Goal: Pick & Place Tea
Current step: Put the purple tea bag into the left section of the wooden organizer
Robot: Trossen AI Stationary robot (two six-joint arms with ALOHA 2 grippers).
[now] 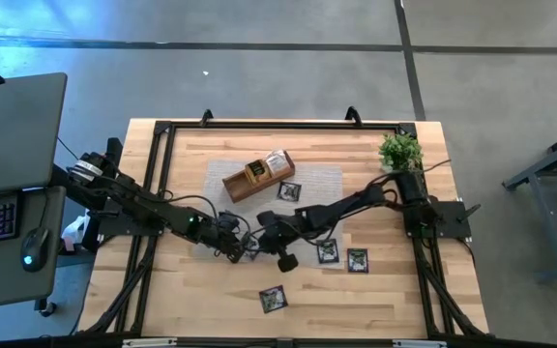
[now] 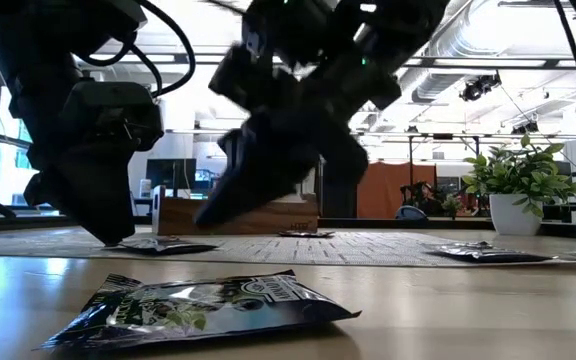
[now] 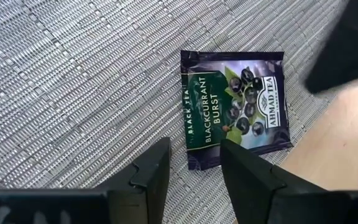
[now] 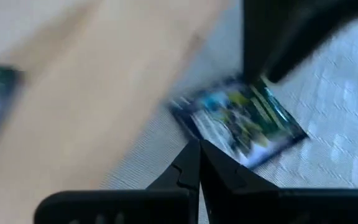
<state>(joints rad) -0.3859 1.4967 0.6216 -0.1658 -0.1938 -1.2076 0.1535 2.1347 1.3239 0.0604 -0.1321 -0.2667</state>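
Tea sachet: flat dark foil square lying on the woven grey mat, at its near edge beside bare wood
Handling: judged light, thin, slippery, crinkly; best pinched across one edge
Left gripper: jaws released, poised just short of the sachet
Right gripper: jaws clenched, empty, near the same sachet
Other sachets: scattered on the wooden table
Tray: brown wooden box, far side of mat

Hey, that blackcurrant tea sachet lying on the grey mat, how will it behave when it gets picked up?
The blackcurrant sachet lies flat and thin, so it is probably light and bendy. Its glossy wrapper may be slippery. Lying flush on the woven mat, its edge could be hard to get under.
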